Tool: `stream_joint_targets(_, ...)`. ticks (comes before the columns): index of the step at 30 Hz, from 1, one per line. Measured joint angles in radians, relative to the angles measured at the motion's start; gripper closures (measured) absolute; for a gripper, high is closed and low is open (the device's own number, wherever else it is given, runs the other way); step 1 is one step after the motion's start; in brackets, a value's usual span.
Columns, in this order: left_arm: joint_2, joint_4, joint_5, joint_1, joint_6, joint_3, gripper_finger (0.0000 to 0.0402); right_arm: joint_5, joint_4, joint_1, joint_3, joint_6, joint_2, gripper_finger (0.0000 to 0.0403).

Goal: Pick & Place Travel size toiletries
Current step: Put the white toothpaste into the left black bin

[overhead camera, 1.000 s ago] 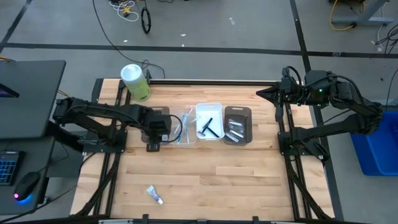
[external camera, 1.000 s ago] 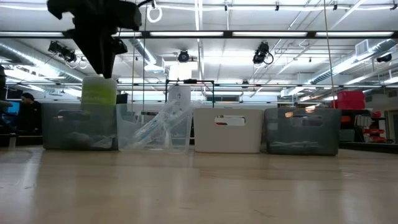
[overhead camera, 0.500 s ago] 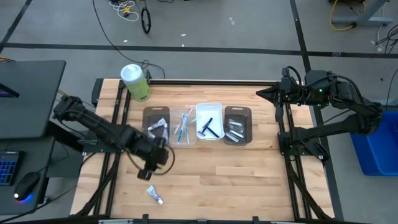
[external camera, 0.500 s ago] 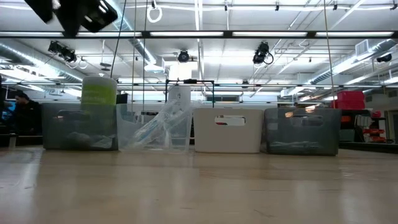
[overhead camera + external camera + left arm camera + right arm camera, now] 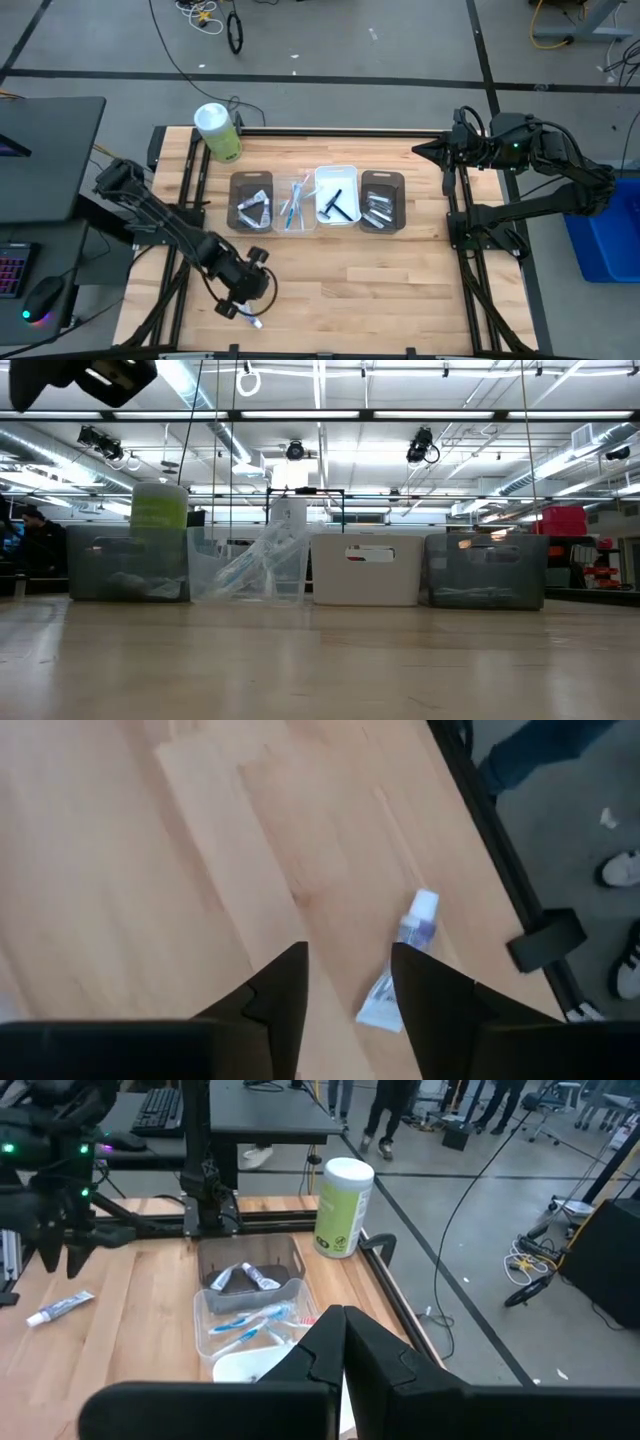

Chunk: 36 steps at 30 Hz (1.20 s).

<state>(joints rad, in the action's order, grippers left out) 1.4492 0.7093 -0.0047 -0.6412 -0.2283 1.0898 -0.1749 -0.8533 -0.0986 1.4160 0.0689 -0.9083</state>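
Note:
One small white-and-blue toothpaste tube (image 5: 407, 945) lies flat on the wood near the table's front left (image 5: 254, 321). My left gripper (image 5: 350, 955) hangs open just above it, pointing steeply down; the tube sits beside one finger, and nothing is between the fingers. The other travel size toiletries lie in a row of trays: tubes in a dark tray (image 5: 252, 200), toothbrushes in a clear tray (image 5: 293, 203), a black razor in a white tray (image 5: 337, 195), silvery tubes in a dark tray (image 5: 382, 200). My right gripper (image 5: 342, 1342) waits shut, high at the far right (image 5: 440, 150).
A green-white canister (image 5: 217, 130) stands at the far left corner. The row of trays shows across the middle of the low view (image 5: 365, 568). Bare wood stretches between the trays and the front edge. People stand in the room beyond the table.
My left gripper has swung from above the leftmost dark tray toward the table's near edge, turning as it went, and now hangs over the toothpaste tube. That tray and the tubes in it have come into view. The tube has stayed where it was.

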Motion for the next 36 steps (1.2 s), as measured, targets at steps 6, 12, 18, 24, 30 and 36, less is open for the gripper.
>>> stream_joint_targets(6,0.076,-0.056,0.001,-0.036,0.001,0.001,0.0203,0.0,-0.002,0.0,0.0,0.0,0.0,0.0389)
stream_joint_targets(12,0.109,-0.102,0.009,-0.066,0.0,0.001,0.0158,0.001,-0.003,0.0,0.0,-0.008,0.0,0.0389)
stream_joint_targets(18,0.108,-0.143,0.02,-0.092,0.005,0.001,0.0146,0.002,-0.003,0.0,0.0,-0.008,0.0,0.0389)
stream_joint_targets(24,0.168,-0.205,0.015,-0.131,0.04,0.002,0.0146,0.002,-0.003,0.0,0.0,-0.008,0.0,0.0389)
stream_joint_targets(30,0.248,-0.223,0.018,-0.147,0.0,0.001,0.0145,0.002,-0.003,0.0,0.0,-0.008,0.0,0.0389)
stream_joint_targets(36,0.271,-0.22,0.018,-0.154,-0.003,0.001,0.0145,0.002,-0.003,0.0,0.0,-0.012,0.0,0.0389)
